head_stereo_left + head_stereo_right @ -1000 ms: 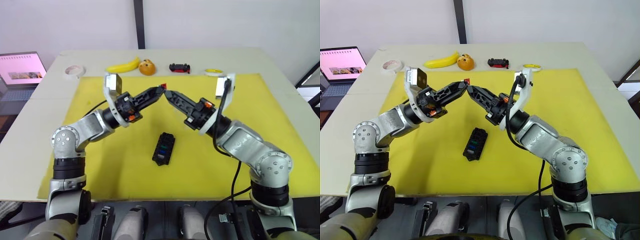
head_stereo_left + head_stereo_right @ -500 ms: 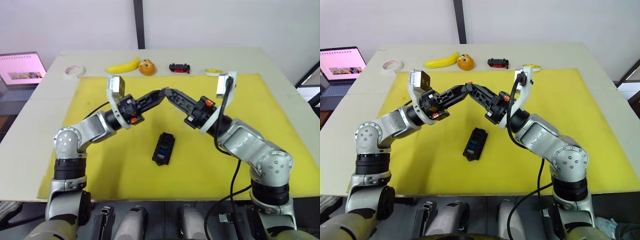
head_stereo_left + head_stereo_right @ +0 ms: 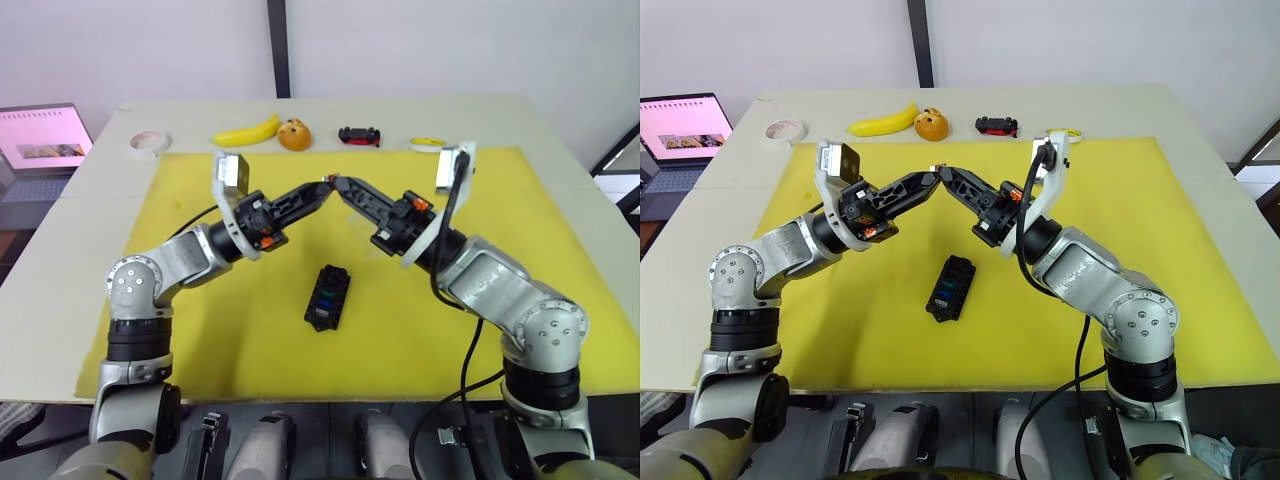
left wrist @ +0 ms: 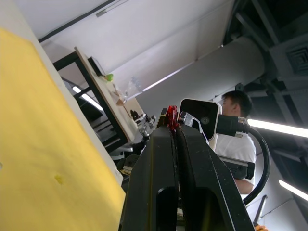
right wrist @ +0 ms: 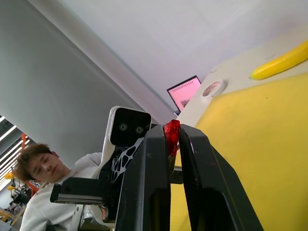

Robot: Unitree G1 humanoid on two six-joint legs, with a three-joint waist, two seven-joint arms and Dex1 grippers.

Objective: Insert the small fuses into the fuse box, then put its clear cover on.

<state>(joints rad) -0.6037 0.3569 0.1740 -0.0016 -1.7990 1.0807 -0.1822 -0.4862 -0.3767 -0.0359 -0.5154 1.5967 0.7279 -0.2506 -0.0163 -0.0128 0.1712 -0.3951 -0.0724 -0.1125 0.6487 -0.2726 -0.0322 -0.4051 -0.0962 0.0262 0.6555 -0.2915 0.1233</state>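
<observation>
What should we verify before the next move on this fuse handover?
1. Red fuse pinched in right gripper: ok.
2. Left gripper shut on the same fuse: ok, red shows at its fingers' tips.
3. Fuse box lying flat on yellow mat, apart from both arms: ok.
4. Free slot in the box: cannot tell.
5. Fuse blades pointing the right way: cannot tell.
6. Clear cover located: cannot tell.

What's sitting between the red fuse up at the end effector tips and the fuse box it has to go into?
Nothing visible. The red fuse is pinched in the air where both end effectors meet, and only bare yellow mat lies between it and the fuse box.
</observation>
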